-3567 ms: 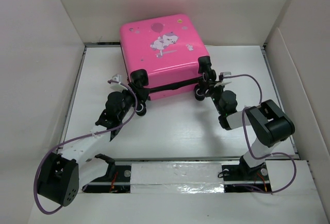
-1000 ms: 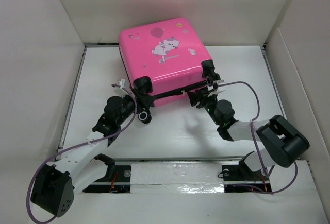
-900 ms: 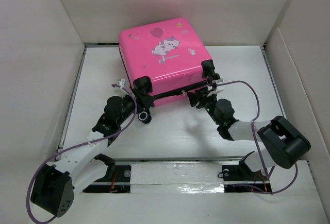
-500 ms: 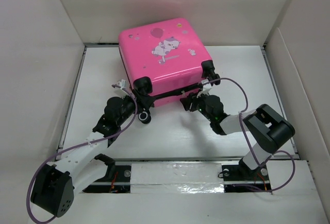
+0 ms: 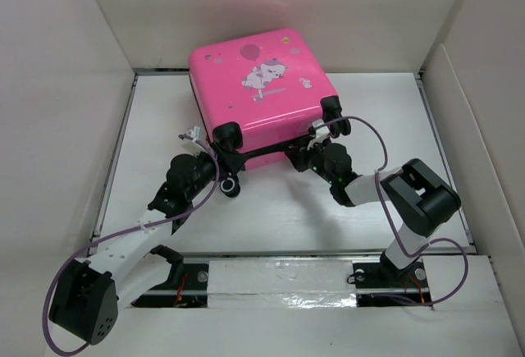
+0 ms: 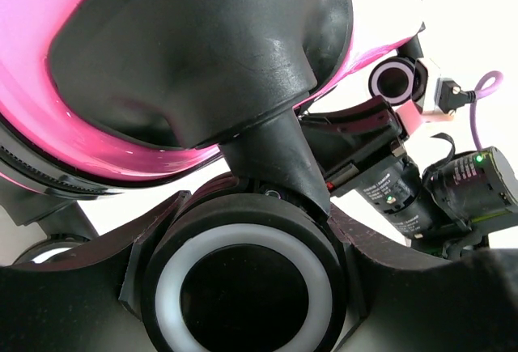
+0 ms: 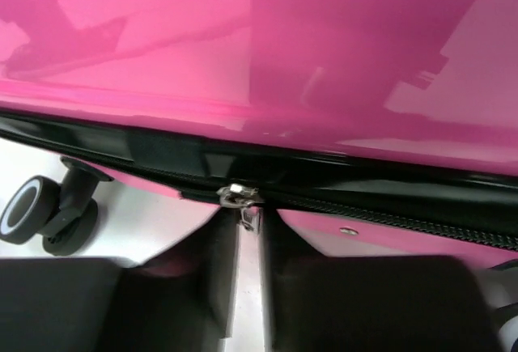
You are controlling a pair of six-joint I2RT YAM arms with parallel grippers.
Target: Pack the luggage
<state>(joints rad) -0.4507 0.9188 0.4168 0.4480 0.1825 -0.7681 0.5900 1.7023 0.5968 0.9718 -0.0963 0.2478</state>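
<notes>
The bright-pink luggage [image 5: 254, 86] lies flat and closed at the back of the table, cartoon print up, with black zipper trim along its near edge. My left gripper [image 5: 225, 179] is shut on the near-left black wheel [image 5: 229, 185]. In the left wrist view this wheel [image 6: 243, 235], with its white ring, sits between my fingers [image 6: 243, 283] under the pink shell [image 6: 24, 44]. My right gripper [image 5: 298, 157] is at the middle of the near edge. In the right wrist view it [image 7: 249, 229] pinches the metal zipper pull [image 7: 247, 216] that hangs from the zipper line of the pink shell [image 7: 283, 36].
White walls [image 5: 66, 86] close in the table on the left, back and right. Another suitcase wheel [image 5: 330, 112] stands at the near-right corner, and one [image 7: 32, 210] shows left of my right fingers. My right arm's wrist [image 6: 405, 198] shows in the left wrist view.
My right gripper has moved left along the luggage's near edge, from near the right wheel to the middle of the zipper line. The left arm and the luggage have stayed still over the last second.
</notes>
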